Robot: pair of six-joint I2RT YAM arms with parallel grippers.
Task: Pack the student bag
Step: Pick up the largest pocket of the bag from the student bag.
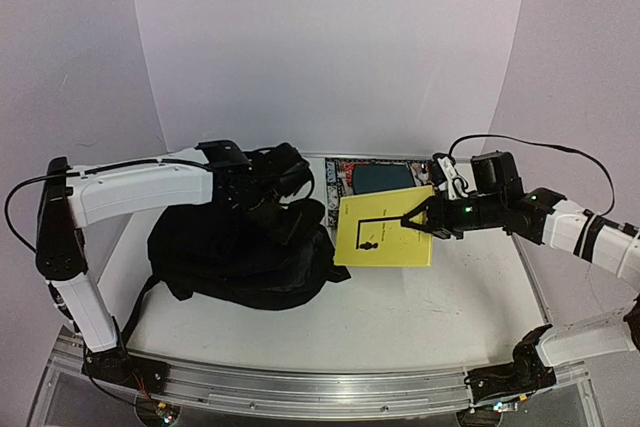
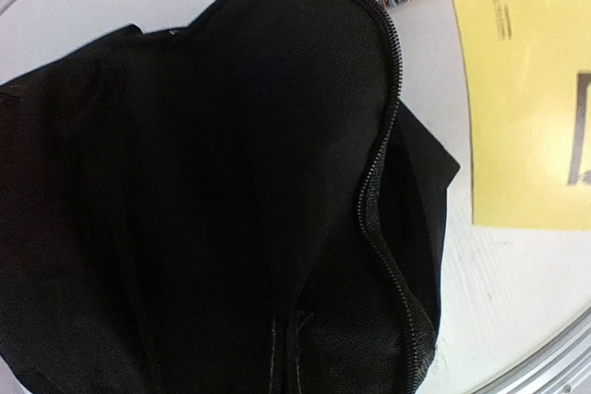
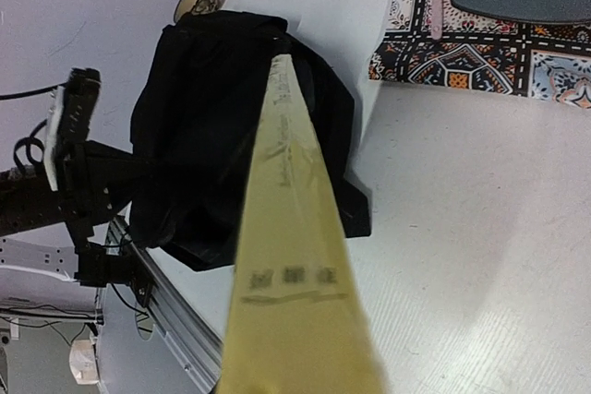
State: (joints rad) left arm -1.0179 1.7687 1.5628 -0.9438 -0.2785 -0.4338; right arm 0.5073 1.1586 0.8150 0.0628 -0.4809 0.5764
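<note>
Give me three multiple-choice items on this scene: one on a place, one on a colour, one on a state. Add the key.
1. Seen in the top view, the bag lies
A) left of the book
B) right of it
C) on top of it

2. The book in the right jaws is
A) red
B) yellow
C) green

3. That book is
A) inside the bag
B) loose under the bag
C) gripped at its edge by the right jaws

Key:
1 A, the top view shows the bag to the book's left.
2 B, its cover shows yellow in all three views.
3 C, the jaws close on its right edge, and it is still outside the bag.
</note>
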